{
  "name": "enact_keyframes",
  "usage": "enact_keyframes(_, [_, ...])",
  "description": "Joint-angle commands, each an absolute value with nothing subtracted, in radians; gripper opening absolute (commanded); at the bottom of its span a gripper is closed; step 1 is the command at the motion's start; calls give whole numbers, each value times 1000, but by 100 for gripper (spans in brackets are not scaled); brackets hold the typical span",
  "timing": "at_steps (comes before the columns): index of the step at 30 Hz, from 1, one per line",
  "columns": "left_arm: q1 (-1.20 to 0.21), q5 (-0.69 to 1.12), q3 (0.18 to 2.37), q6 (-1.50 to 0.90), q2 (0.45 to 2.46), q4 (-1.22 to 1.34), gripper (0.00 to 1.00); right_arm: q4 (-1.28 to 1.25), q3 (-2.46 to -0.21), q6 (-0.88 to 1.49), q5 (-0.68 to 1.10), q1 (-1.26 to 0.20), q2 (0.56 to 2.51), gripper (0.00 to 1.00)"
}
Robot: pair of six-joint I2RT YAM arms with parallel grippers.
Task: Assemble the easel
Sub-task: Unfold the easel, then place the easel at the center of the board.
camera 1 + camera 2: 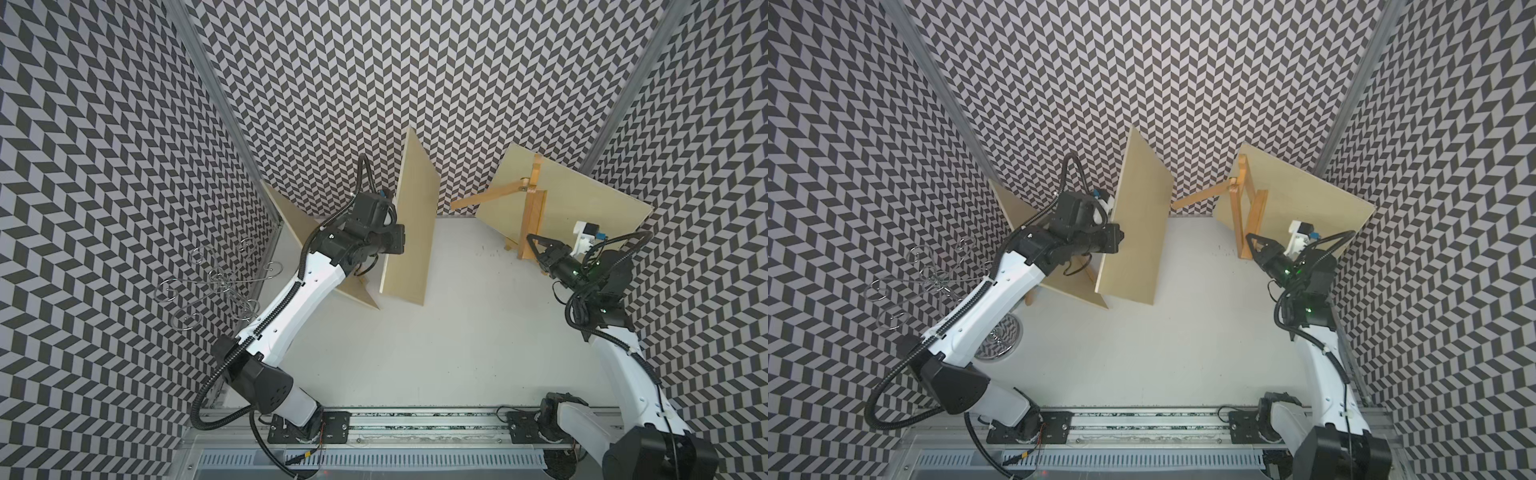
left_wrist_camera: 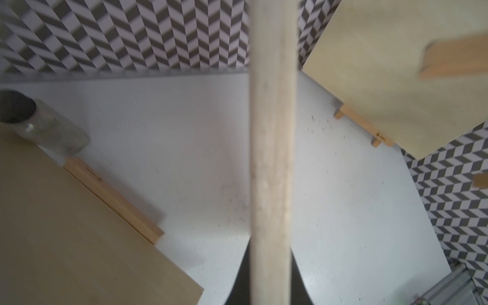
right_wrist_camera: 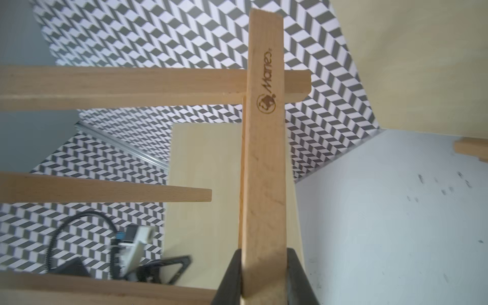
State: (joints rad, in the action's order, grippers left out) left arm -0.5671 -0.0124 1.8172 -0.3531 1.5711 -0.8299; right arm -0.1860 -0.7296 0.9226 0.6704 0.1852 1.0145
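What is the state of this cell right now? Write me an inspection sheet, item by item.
Surface: white table, small dark specks near the easel.
Job's things: wooden easel against the right board; middle board upright; left board behind the left arm.
Clutter: wire stand; glass jar.
Grippers: left gripper shut on the middle board's edge; right gripper shut on an easel slat.
Cables: black conduit looping off the left arm's base.
Surroundings: chevron walls; metal rail in front.
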Motion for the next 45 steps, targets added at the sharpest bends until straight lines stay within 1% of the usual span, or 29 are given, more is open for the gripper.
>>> enact_keyframes(1, [-572,-44,2098,-287,1555,-557,0,-277,-659,910,662,184,1012,0])
enact_keyframes(5, [-574,-27,2297,-286,1625,-581,0,-211,-637,835,705,159,1068,0])
enact_keyframes(11, [-572,-69,2454,-250,1652,-608,0,-232,-578,805,678,100,1129,0])
enact_keyframes(14, [-570,-84,2516,-227,1642,-623,0,-254,-556,786,634,27,1177,0])
enact_keyframes(17, [-551,-33,2554,-238,1618,-633,0,-274,-561,765,572,-73,1260,0])
enact_keyframes(19, [-534,8,2553,-265,1591,-640,0,-339,-568,780,578,-127,1330,0])
enact_keyframes(22, [-527,29,2553,-282,1550,-652,0,-355,-612,784,555,-181,1422,0])
enact_keyframes(30, [-526,65,2532,-307,1492,-656,0,-427,-740,789,524,-280,1648,0])
enact_keyframes(33, [-527,91,2437,-343,1466,-629,0,-505,-758,832,509,-315,1716,0])
enact_keyframes(38, [-528,142,2172,-431,1398,-558,0,-631,-731,930,447,-352,1775,0])
enact_keyframes(39, [-529,143,2117,-446,1383,-546,0,-646,-726,946,440,-361,1779,2])
enact_keyframes(40, [-531,138,2058,-464,1364,-534,0,-656,-724,956,438,-367,1778,7])
enact_keyframes(42, [-531,128,1947,-498,1326,-501,0,-634,-736,948,430,-381,1767,21])
enact_keyframes(45, [-532,118,1826,-536,1278,-454,0,-559,-763,904,394,-391,1732,37])
